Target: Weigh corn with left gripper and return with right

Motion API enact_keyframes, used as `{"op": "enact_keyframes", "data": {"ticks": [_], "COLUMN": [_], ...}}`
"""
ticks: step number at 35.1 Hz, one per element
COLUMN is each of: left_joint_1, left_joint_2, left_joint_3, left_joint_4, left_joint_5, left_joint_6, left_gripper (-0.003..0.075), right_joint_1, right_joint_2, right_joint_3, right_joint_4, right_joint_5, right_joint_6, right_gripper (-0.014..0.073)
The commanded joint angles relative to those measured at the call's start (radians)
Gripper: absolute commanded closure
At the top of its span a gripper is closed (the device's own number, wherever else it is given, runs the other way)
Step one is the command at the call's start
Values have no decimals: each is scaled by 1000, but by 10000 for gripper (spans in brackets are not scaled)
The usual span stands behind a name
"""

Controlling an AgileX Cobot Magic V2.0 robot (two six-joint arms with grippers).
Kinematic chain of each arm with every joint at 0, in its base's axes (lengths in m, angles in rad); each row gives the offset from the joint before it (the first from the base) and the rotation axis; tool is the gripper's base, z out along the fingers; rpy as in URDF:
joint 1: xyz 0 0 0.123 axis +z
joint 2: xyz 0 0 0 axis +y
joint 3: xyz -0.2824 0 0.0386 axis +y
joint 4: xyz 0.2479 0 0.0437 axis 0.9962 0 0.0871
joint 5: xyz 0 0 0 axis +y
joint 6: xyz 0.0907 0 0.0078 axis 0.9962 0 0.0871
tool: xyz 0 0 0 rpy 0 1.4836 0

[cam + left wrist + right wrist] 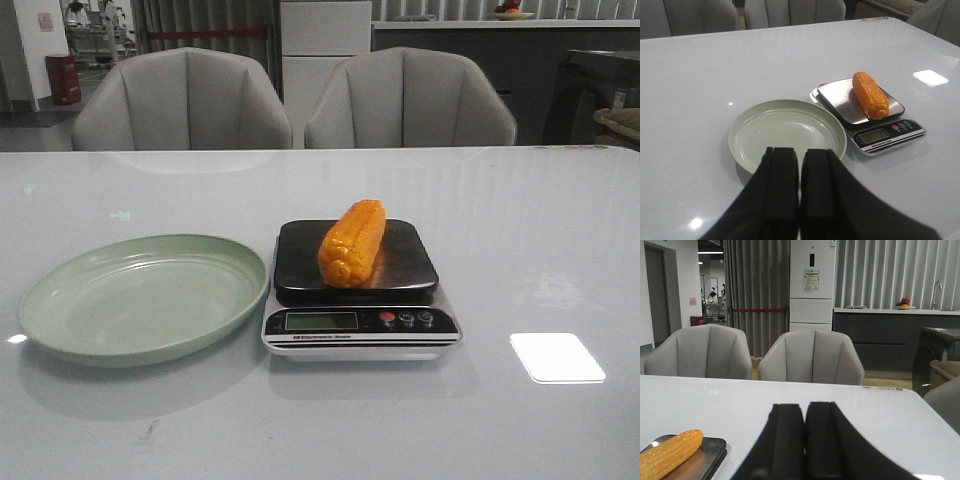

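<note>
L gripper (800, 192): jaws closed together, only a thin seam btwn the 2 black fingers (781, 185); holds nothing; hangs above the table, nearer the camera than the plate, well apart from the scale.
R gripper (805, 440): jaws pressed together too, narrow slit btwn the 2 black fingers (825, 437); empty; off to the side of the scale, clear of it, not touching anything.
Corn (352, 242): orange-yellow cob, no husk, lies on its side on the scale's platform, lengthwise front-to-back, slightly diagonal; blunt end points toward the scale's display.
Scale (405, 262): dark, shiny sq. platform on a white base; front strip has a greenish display w/ no readable digits, 1 red button + 2 dark ones beside it; sits on the table.
Plate (60, 318): pale green, round, empty; just left of the scale in front view, rim almost meeting the scale's base.
Table (520, 220): glossy white-grey, light patch reflected right of the scale.
Chairs (182, 100): 2 grey padded ones behind the table, beyond the scale.
</note>
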Motion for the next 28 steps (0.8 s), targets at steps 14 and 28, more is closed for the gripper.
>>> {"op": "enact_keyframes", "data": {"ticks": [14, 28], "left_joint_1": [3, 3], "left_joint_2": [12, 12], "left_joint_3": [-26, -26], "left_joint_4": [-6, -6], "left_joint_5": [-88, -88], "left_joint_6": [2, 2], "left_gripper": [606, 606], "right_joint_1": [-5, 29], "right_joint_2": [397, 461], "right_joint_3": [-323, -326], "right_joint_4": [15, 149], "right_joint_5": [308, 254], "right_joint_6": [-2, 25], "right_gripper": [460, 328]}}
